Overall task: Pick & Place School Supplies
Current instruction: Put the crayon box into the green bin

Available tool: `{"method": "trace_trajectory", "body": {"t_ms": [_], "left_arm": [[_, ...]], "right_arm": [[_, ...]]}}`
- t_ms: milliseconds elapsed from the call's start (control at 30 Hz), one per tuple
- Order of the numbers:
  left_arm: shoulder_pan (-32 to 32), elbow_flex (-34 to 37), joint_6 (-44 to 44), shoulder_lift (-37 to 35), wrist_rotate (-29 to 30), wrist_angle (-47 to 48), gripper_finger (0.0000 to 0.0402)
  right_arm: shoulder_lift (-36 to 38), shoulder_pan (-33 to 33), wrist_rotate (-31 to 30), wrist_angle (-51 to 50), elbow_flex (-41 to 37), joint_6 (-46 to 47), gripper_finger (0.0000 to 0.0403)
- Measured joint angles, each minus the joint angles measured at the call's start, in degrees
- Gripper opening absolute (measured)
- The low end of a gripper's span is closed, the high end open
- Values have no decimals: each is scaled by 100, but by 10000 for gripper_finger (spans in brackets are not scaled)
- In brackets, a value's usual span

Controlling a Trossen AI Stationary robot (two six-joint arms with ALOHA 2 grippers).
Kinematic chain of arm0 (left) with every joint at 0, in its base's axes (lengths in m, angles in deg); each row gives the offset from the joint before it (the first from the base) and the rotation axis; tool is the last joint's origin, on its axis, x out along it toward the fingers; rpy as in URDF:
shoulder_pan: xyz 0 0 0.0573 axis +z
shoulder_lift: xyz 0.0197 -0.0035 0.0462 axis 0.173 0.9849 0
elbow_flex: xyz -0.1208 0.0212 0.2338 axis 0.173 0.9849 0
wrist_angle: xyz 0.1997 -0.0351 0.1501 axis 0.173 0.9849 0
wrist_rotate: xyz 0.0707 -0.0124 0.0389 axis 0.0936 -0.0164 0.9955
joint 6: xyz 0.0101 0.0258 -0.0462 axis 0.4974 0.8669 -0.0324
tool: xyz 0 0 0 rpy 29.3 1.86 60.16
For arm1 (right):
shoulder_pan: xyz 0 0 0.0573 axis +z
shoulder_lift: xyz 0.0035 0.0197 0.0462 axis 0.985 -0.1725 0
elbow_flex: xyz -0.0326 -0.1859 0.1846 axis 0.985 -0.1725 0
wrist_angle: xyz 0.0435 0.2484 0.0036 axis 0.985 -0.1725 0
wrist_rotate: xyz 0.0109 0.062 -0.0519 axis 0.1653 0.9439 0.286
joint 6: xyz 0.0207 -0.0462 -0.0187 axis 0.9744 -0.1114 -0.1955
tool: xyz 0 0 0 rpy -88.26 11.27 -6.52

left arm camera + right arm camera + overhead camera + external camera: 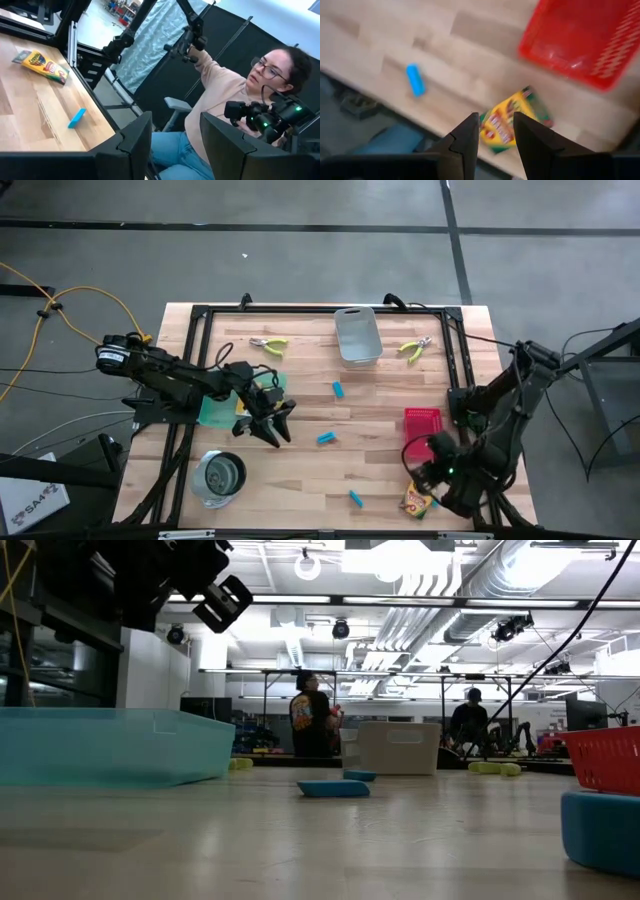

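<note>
Looking along the near edge of the counter, you have a round metal cup close to the near left corner. Further along that edge lies a small light-blue block. By the near right corner lies a yellow-and-green crayon box, flat on the wood.

Your right tool hangs over that corner. In the right wrist view its fingers stand apart with nothing clamped between them, and the crayon box lies on the counter just beyond them, not gripped.

A step back from the near edge, your left tool hangs over the left half of the counter. Its two fingers are partly open and empty. A second light-blue block lies just to the right of it, clear of the fingers. The red mesh tray sits by the right edge, just beyond the right tool. A green plastic bin sits partly under the left arm.

Toward the middle, a third light-blue block lies alone.

Along the far edge, a grey plastic bin stands at the centre. One yellow-green-handled plier tool lies to its left and another plier tool to its right, both apart from it.
</note>
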Motion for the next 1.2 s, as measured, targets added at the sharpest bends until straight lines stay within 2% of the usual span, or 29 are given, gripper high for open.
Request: {"method": "trace_trajectory", "body": {"t_ms": [267, 467, 633, 1200], "left_arm": [[110, 0, -45, 0, 16, -196, 163], [107, 0, -55, 0, 24, -222, 163], [107, 0, -63, 0, 27, -219, 163], [107, 0, -44, 0, -40, -212, 163]], "right_arm": [[280, 3, 454, 1297, -994, -135, 114], [789, 186, 473, 2507, -1948, 212, 114], [1144, 426, 421, 3116, -2497, 573, 114], [1190, 549, 624, 3527, -3066, 594, 114]]}}
